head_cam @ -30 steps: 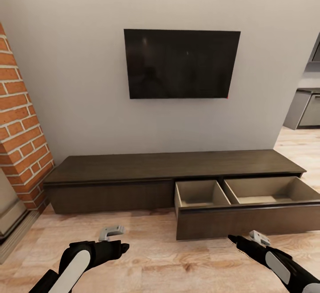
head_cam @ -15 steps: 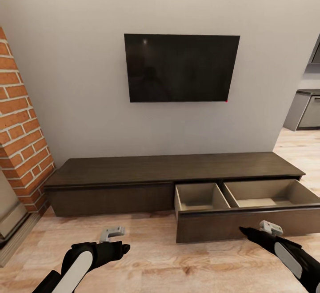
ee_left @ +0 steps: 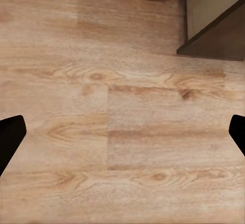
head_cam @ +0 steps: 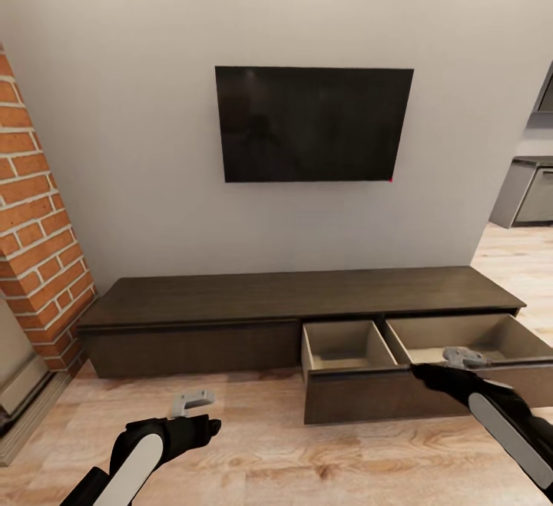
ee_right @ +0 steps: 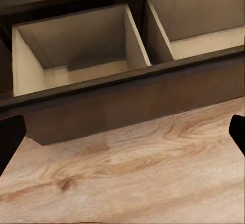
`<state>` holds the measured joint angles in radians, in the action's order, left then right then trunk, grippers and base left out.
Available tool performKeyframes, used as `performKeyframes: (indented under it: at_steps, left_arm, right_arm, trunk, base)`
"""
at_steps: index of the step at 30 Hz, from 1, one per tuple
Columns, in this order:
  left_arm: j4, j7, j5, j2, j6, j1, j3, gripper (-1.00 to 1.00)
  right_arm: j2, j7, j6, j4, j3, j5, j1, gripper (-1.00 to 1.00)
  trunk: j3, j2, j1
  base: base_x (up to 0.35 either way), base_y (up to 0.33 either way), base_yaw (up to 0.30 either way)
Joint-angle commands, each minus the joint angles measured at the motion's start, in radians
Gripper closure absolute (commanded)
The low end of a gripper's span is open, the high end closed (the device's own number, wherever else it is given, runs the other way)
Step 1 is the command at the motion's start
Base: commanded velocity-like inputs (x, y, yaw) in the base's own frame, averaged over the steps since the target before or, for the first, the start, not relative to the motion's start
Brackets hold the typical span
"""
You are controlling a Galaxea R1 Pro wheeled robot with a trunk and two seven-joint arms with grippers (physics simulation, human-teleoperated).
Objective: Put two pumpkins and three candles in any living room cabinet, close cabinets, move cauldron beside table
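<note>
Cabinet: long low dark-brown cabinet (head_cam: pixel 299 295) stands against the grey wall, directly below the wall-mounted television (head_cam: pixel 313 124).
Drawer: the right-hand drawer (head_cam: pixel 369 395) is pulled out over the wooden floor (head_cam: pixel 292 460); a divider splits it into two beige compartments, a narrower left one (head_cam: pixel 346 345) and a wider right one. Nothing is visible in either compartment. The cabinet's left front panel is flush and closed.
Right gripper: right gripper (head_cam: pixel 421 372) sits at the top edge of the drawer's front panel, near the divider; contact cannot be confirmed. In the right wrist view the two dark fingertips (ee_right: pixel 10 137) lie at opposite picture edges, spread wide, with nothing between them but the drawer front and floor.
Left gripper: left gripper (head_cam: pixel 215 427) hangs low over bare floor, in front of the closed left panel and apart from it. In the left wrist view its fingertips (ee_left: pixel 10 137) are likewise spread wide, holding nothing.
Surroundings: brick column (head_cam: pixel 34 214) at the cabinet's left end; grey kitchen units (head_cam: pixel 530 191) beyond the wall's right end.
</note>
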<state>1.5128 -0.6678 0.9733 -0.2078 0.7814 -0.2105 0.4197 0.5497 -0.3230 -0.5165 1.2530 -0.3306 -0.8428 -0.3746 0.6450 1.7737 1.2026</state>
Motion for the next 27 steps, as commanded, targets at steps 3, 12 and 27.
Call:
performKeyframes:
  at_steps: [3,12,27]
  left_arm:
    - [0.001,-0.012,0.011,-0.001,-0.003,-0.001,0.002,-1.00]
    - [0.001,-0.012,0.014,-0.001,-0.004,0.000,0.032,-1.00]
    - [-0.002,-0.013,0.017,-0.001,-0.045,0.000,0.052,-1.00]
  right_arm:
    - [0.001,-0.025,-0.063,0.080,-0.005,-0.038,0.013,-1.00]
    - [-0.001,-0.029,-0.104,0.113,-0.012,-0.040,0.019,-1.00]
    - [-0.021,-0.035,-0.143,0.105,-0.022,-0.036,0.019,-1.00]
  trunk:
    - [-0.008,-0.021,-0.012]
    - [-0.027,-0.063,-0.035]
    - [-0.027,-0.063,-0.035]
  base:
    - [0.000,0.000,0.000]
    - [0.000,0.000,0.000]
    - [0.000,-0.009,0.178]
